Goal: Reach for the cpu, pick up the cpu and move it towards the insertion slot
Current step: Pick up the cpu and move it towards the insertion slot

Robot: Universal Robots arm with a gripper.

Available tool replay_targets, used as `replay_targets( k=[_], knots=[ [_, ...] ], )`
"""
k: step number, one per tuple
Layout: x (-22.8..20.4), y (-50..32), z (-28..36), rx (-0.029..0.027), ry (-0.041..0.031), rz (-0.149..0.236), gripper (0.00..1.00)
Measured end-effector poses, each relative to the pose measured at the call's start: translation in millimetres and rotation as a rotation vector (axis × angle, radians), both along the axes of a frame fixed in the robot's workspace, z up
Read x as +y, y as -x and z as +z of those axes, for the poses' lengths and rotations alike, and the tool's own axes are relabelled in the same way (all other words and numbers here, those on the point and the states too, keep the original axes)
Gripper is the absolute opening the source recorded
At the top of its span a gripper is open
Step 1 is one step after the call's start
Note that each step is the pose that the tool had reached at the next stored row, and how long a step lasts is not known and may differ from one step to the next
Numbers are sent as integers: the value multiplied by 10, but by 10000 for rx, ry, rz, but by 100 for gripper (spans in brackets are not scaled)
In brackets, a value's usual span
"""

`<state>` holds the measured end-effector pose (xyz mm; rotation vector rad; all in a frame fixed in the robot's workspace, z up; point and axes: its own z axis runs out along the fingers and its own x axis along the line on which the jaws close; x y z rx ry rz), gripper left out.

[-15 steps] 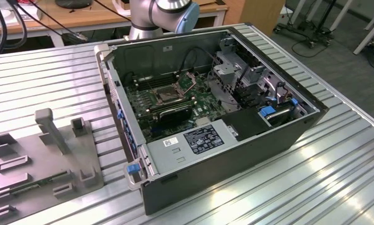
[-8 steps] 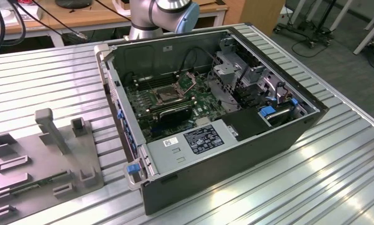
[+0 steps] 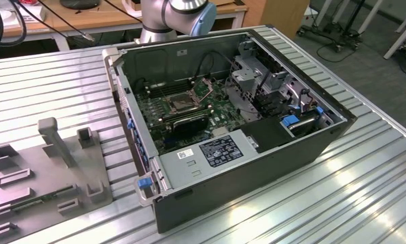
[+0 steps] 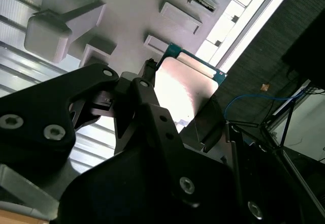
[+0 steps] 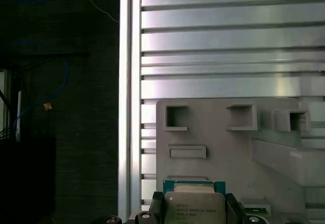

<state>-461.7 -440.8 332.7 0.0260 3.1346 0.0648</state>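
Note:
In both wrist views the cpu (image 4: 189, 84) (image 5: 194, 206), a thin square chip with a pale metal face and a green rim, sits between my two dark fingers. My gripper (image 4: 185, 96) (image 5: 194, 213) is shut on it, one fingertip (image 4: 148, 75) on one edge and the other on the opposite edge. The chip hangs clear above the grey fixture plate (image 4: 127, 10) (image 5: 213, 137). In the exterior view the insertion slot (image 3: 178, 103), a square socket with a metal frame, lies on the green board inside the open computer case, to the exterior view's right of the fixture plate (image 3: 47, 173).
The open black computer case (image 3: 257, 168) stands on a slatted aluminium table (image 3: 339, 193). Grey upright blocks (image 3: 54, 140) rise from the fixture plate. The table's edge (image 5: 125, 82) runs beside the plate, with dark floor and cables beyond it. The arm's base (image 3: 169, 20) stands behind the case.

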Motion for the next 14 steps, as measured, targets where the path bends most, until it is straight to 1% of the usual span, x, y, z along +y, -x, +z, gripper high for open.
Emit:
replay_targets(
  k=[14],
  knots=[
    [0, 0, 121, -1, 0, 0, 55]
  ],
)
